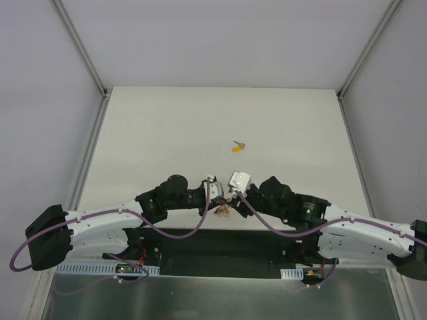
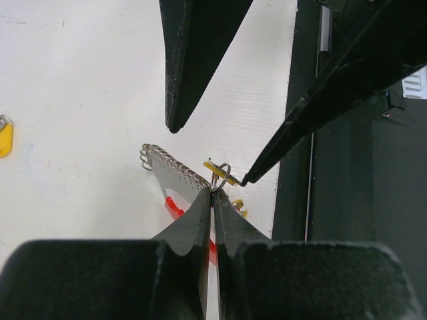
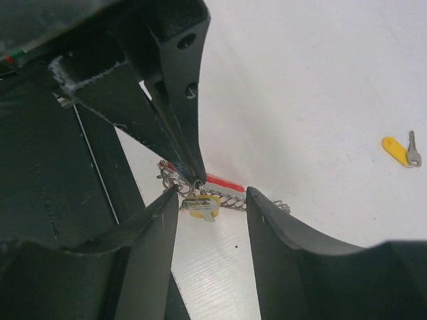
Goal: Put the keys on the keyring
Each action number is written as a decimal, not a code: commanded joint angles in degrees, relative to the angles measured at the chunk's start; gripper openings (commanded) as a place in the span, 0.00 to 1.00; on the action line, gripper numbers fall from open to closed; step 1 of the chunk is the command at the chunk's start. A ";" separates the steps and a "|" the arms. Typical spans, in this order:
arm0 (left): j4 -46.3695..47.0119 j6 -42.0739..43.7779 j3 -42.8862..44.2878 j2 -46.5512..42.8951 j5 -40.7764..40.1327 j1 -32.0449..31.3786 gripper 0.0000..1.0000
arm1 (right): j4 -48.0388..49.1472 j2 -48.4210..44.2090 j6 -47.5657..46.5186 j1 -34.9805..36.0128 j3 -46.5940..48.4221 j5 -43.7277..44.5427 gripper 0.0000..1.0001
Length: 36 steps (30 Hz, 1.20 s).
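The left gripper (image 2: 212, 193) pinches the keyring (image 2: 175, 170) near the table (image 1: 167, 133) edge by its metal ring. The right gripper (image 3: 212, 192) stands parted around a hanging key (image 3: 200, 207) — a loose key (image 1: 237, 147) lies well beyond, blade pointing away.

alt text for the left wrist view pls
The left gripper, shut, pinches the keyring by its small metal ring, grey strap and red loop trailing over the table. The right gripper, jaws open, comes from the top to flank a yellow-headed key at the ring. Another key lies at the left edge.
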 commanded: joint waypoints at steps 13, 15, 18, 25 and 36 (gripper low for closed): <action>1.81 0.02 2.04 -0.38 1.92 -0.02 0.00 | 3.56 3.72 -1.56 -0.87 0.24 0.00 0.29; 1.81 0.02 2.13 -0.38 1.92 -0.02 0.00 | 3.65 3.54 -1.29 -1.05 -0.03 0.17 0.18; 1.81 0.02 1.95 -0.55 1.74 -0.02 0.00 | 3.74 3.19 -0.77 -1.58 -0.47 0.61 0.01; 1.72 0.11 1.86 -0.82 0.69 -0.02 0.00 | 3.74 1.44 1.43 -2.89 -2.49 1.84 0.01; 2.25 0.46 1.07 -2.22 -0.02 -0.02 0.00 | 5.32 3.28 4.95 -6.67 -4.59 -0.52 0.01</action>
